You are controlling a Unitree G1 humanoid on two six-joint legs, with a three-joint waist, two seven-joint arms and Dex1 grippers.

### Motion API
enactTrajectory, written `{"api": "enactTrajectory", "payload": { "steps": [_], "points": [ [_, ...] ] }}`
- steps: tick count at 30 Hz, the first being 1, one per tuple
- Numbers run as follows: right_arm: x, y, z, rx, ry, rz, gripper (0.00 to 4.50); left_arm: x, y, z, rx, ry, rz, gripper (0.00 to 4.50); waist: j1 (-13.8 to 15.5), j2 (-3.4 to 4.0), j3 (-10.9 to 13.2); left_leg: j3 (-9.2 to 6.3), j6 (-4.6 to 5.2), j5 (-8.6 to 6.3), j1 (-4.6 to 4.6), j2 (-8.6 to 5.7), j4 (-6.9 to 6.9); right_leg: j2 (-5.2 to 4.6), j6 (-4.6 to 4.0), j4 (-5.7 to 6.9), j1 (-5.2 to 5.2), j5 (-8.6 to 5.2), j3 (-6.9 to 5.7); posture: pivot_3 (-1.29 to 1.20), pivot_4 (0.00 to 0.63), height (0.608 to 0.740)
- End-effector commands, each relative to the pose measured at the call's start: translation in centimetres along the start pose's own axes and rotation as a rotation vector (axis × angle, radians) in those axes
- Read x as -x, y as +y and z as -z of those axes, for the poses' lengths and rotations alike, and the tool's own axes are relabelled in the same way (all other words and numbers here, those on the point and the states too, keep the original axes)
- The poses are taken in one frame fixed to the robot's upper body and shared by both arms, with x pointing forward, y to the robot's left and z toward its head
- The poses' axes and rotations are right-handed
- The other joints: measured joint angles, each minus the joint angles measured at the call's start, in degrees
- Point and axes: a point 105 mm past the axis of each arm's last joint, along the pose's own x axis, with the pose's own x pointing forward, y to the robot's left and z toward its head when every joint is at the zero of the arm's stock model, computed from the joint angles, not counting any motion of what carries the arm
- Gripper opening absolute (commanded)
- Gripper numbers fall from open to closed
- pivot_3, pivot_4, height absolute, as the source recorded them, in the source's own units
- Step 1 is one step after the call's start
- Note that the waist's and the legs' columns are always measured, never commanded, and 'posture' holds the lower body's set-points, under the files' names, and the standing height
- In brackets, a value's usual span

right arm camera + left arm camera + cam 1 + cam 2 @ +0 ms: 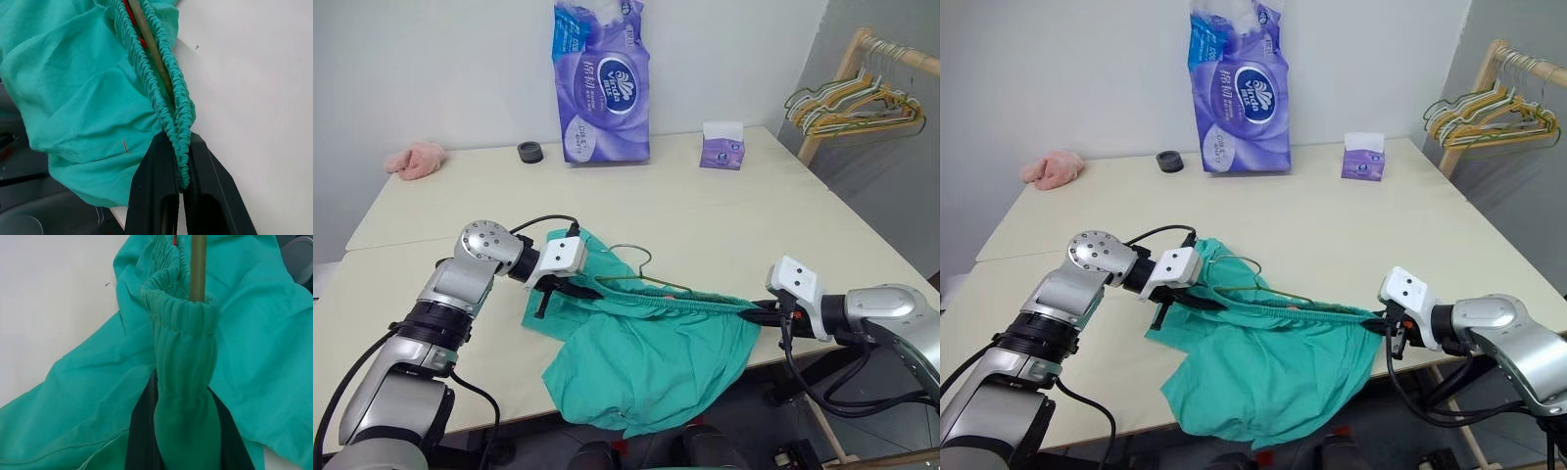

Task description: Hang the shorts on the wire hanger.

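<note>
Cream tabletop (724, 225) carries the teal-green cloth shorts (646, 362), waistband stretched between both grippers, legs drooping over its near edge. Left gripper (570, 287) and right gripper (182, 196) each pinch the waistband. Wrist views reveal the thin wire hanger (197, 264) threaded inside.

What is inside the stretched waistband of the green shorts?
Inside the waistband of the shorts runs the bottom bar of the wire hanger, with a bit of red beside it. The hook and shoulders rise above the cloth. The bar's ends are covered by fabric.
</note>
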Motion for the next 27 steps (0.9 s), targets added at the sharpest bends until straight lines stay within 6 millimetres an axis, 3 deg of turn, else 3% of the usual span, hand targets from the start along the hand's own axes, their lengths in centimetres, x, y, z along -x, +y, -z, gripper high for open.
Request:
{"api": "enactTrajectory", "payload": {
  "steps": [1, 7, 10, 14, 24, 27],
  "points": [
    [0.6, -0.9, -2.1, 0.142, 0.014, 0.032, 0.05, -0.1, 0.5, -0.1, -0.034, 0.035, -0.033, 0.00, -0.05, 0.01, 0.00, 0.00, 0.00, 0.00, 0.00, 0.00, 0.00, 0.00, 0.00, 0.00, 0.00, 0.00, 0.00, -0.16, 0.054, 0.740],
    [-0.1, -2.4, -3.9, 0.291, 0.088, 0.044, 0.05, -2.1, 1.5, -0.8, -0.139, 0.094, -0.091, 0.00, -0.03, 0.20, 0.11, 0.07, 0.01, 0.00, -0.04, 0.00, 0.01, -0.03, -0.04, 0.00, -0.07, 0.06, 0.05, -0.17, 0.049, 0.740],
    [-0.8, -2.5, -5.0, 0.354, 0.100, 0.034, 0.05, -3.4, 2.1, -1.8, -0.163, 0.085, -0.139, 0.00, -0.05, 0.20, 0.11, 0.06, 0.01, -0.01, -0.06, -0.01, 0.04, -0.04, -0.03, -0.01, -0.07, 0.07, 0.04, -0.17, 0.044, 0.740],
    [-1.4, -2.4, -6.6, 0.402, 0.082, 0.035, 0.05, -4.4, 2.6, -1.7, -0.235, 0.141, -0.181, 0.00, -0.27, 0.21, 0.10, 0.06, 0.01, -0.01, -0.06, 0.00, 0.03, -0.04, -0.04, 0.02, -0.09, 0.07, 0.05, -0.18, 0.041, 0.740],
    [-2.1, -1.6, -7.1, 0.463, 0.088, -0.002, 0.05, -5.6, 3.8, -2.4, -0.248, 0.131, -0.255, 0.00, -0.35, 0.22, 0.08, 0.06, 0.01, -0.01, -0.09, -0.09, 0.05, -0.15, -0.02, 0.14, -0.16, 0.10, 0.04, -0.19, 0.032, 0.740],
    [-1.5, -1.7, -7.1, 0.471, 0.082, 0.005, 0.81, -5.4, 3.9, -1.9, -0.232, 0.140, -0.268, 0.00, -0.40, 0.22, 0.08, 0.07, 0.01, -0.01, -0.09, -0.11, 0.05, -0.19, -0.03, 0.27, -0.22, 0.10, 0.04, -0.20, 0.030, 0.740]
  ]
}}
